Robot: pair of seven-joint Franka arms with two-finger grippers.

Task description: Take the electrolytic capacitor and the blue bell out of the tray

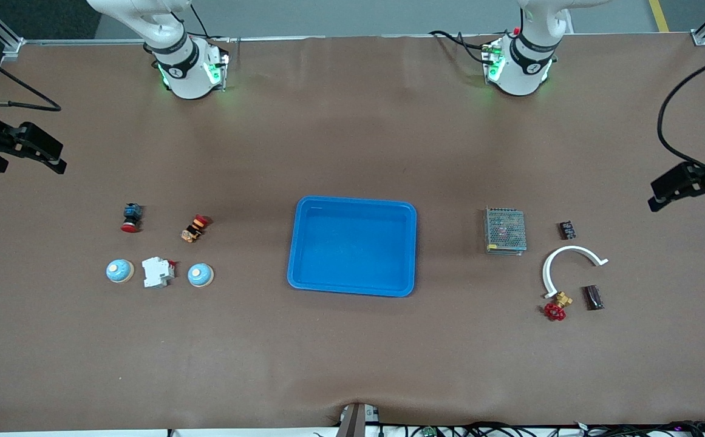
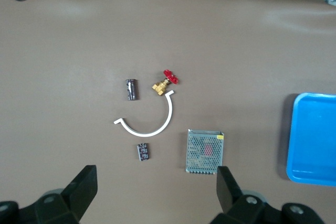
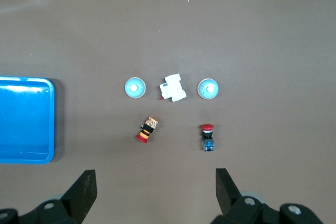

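We find the tray (image 1: 353, 246) empty. Capacitor (image 1: 593, 297) lies on the surface toward the left arm's end, under left tool (image 2: 157, 192); blue bells (image 1: 200, 275) under right tool (image 3: 156, 192). Both tools gape, holding nothing.

From the front view we look steeply down across the whole table, facing both arm bases, with the tray (image 1: 353, 246) near the middle. Our left wrist view looks straight down from high over the mesh box (image 2: 205, 151), catching the tray's edge. Our right wrist view looks down likewise over the two bells' end. All three views share the tray.
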